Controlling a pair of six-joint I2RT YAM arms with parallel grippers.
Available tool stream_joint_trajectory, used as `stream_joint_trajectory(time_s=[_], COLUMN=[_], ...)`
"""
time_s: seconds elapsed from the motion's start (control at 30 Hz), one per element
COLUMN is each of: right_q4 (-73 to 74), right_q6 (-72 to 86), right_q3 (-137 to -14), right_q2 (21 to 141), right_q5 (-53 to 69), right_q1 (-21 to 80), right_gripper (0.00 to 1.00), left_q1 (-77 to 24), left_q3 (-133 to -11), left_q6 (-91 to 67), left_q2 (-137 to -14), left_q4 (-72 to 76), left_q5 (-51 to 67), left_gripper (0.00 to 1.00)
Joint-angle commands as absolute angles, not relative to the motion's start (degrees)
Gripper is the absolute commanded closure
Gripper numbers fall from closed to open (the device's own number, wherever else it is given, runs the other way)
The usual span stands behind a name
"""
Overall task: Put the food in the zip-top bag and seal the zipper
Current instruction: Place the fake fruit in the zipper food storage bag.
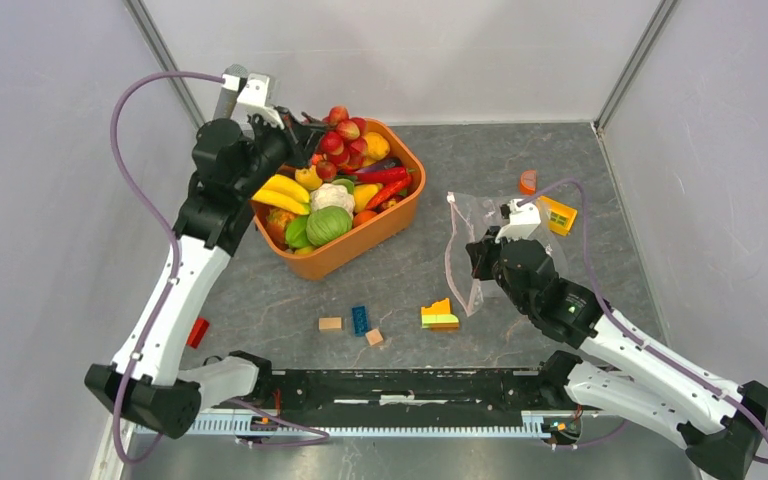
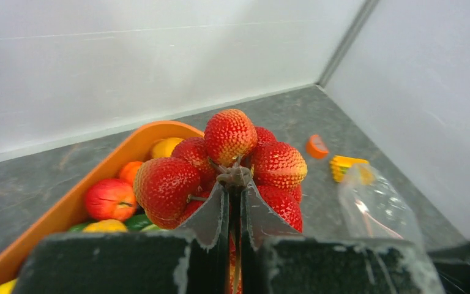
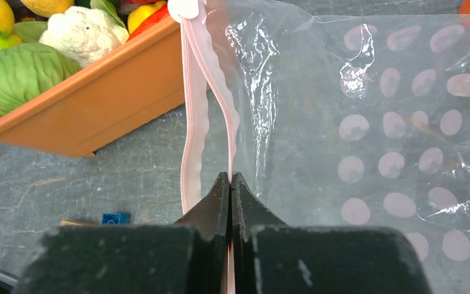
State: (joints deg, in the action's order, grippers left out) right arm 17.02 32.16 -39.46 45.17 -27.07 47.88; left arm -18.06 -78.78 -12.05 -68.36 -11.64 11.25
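Grey marbled counter (image 1: 260, 290) is lying between pale walls, carrying an orange tub (image 1: 365, 245) of toy food. The left tool (image 2: 234, 188) is pressing together on the stem of a red fruit cluster (image 2: 229, 135) at the tub's far end. The right tool (image 3: 230, 179) is pinching one pink lip of the zipper (image 3: 194, 122), holding the zip-top bag (image 3: 373, 141) with its mouth slightly parted, well right of the tub. Loading seems to be just beginning, with the bag looking empty. The next move is likely calling for carrying the cluster across and lowering it through that narrow gap without closing the lips.
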Motion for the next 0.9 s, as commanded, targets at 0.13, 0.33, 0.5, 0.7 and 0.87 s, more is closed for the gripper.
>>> stream_joint_trajectory(time_s=[0.13, 0.33, 0.5, 0.7, 0.87], right_q4=[10.25, 10.13, 10.71, 11.49, 11.61], right_q6=[35.93, 36.77, 36.32, 36.45, 37.24], right_q3=[-37.29, -37.73, -39.42, -41.01, -42.24], right_q2=[43.45, 44.22, 46.11, 46.23, 46.12], right_q5=[-25.79, -25.67, -25.23, -24.63, -21.31], right_q1=[47.72, 47.72, 47.72, 47.69, 47.59], right_gripper=[1.0, 1.0, 1.0, 1.0, 1.0], left_q1=[-18.84, -25.85, -34.34, -38.05, -41.41], left_q3=[-67.09, -58.95, -54.22, -47.87, -44.26], left_q6=[-28.68, -35.16, -39.03, -44.87, -44.43], left_q2=[-60.0, -55.62, -55.25, -56.87, -58.93], left_q4=[-0.31, 9.07, 17.12, 28.08, 34.8], left_q5=[33.73, 40.1, 41.04, 39.79, 36.24], left_gripper=[0.98, 0.98, 0.98, 0.98, 0.98])
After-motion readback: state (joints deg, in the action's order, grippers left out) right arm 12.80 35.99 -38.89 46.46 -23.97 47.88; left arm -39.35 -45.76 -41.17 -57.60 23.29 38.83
